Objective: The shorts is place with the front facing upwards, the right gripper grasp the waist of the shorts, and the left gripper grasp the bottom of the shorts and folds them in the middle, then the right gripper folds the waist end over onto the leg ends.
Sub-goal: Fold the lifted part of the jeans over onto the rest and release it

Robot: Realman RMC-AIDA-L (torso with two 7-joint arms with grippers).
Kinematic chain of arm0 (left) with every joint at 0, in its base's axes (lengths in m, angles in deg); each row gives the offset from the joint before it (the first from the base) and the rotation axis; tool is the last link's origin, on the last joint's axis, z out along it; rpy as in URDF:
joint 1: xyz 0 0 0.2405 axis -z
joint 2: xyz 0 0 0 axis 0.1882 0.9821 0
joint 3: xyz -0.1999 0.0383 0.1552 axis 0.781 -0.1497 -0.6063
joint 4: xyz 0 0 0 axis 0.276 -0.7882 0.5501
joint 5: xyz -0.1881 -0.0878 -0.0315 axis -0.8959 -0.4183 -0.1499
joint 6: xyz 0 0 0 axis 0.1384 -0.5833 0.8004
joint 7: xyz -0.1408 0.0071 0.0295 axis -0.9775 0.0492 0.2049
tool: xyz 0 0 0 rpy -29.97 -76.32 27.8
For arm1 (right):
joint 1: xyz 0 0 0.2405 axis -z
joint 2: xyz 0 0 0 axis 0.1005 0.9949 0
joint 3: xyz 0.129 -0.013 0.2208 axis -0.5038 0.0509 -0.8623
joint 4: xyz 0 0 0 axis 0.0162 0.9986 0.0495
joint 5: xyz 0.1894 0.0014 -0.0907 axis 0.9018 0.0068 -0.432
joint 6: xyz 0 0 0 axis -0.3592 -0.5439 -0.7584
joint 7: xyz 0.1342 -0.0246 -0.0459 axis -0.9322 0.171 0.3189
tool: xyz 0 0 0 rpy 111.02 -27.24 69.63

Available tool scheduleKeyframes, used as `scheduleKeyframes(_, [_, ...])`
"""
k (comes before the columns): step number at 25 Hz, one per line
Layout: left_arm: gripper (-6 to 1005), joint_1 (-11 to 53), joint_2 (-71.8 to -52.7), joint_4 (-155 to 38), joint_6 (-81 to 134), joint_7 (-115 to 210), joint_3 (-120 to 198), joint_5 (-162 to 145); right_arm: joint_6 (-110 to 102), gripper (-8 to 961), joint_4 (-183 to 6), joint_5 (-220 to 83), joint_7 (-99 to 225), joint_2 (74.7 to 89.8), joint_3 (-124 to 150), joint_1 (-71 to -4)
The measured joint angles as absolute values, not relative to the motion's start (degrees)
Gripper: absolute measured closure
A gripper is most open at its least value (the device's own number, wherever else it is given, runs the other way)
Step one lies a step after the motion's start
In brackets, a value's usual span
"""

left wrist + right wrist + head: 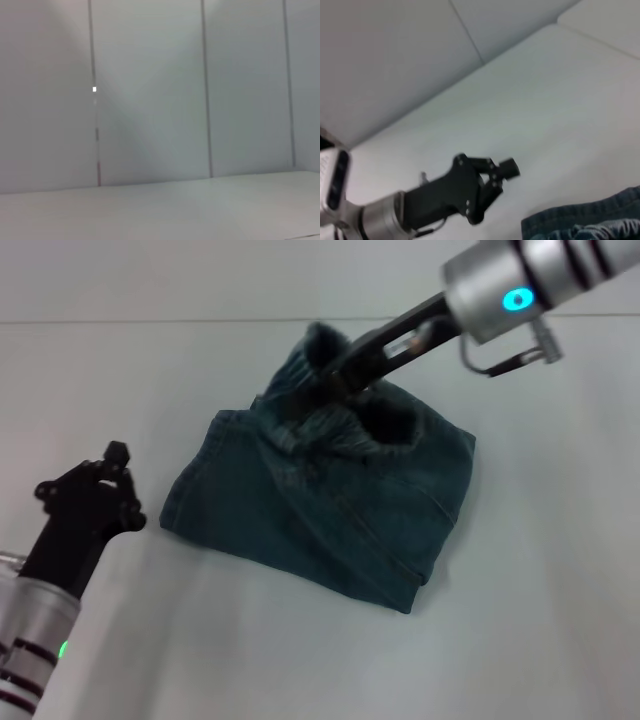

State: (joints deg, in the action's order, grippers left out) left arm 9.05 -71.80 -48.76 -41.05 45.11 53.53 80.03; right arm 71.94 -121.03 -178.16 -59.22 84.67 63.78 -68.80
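Note:
The dark denim shorts lie folded on the white table in the head view. My right gripper reaches in from the upper right and is opening at the ruched waist, which is bunched up a little above the rest of the cloth. The flat leg ends seem to lie along the left edge, flat on the table. My left gripper stands shut and empty just left of the shorts, apart from them. The right wrist view shows the left gripper and a strip of denim.
A seam in the table top runs across behind the shorts. The left wrist view shows only the panelled wall and a table surface.

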Motion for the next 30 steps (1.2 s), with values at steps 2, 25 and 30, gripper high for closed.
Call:
scheduleKeyframes(2, [999, 8.2, -71.79, -49.0, -41.8, 45.1, 53.9, 80.0, 70.1, 727, -120.1, -180.0, -59.1, 85.74, 64.0, -70.3])
scheduleKeyframes(25, [999, 7.7, -71.6, -49.2, -41.5, 45.1, 55.5, 80.0, 67.4, 281, -120.1, -181.8, -56.3, 87.31, 64.0, -71.2])
scheduleKeyframes(30, [999, 7.8, -71.47, -50.6, -42.4, 40.1, 55.2, 80.3, 71.6, 52, -121.8, -176.1, -52.4, 85.33, 59.6, -66.1])
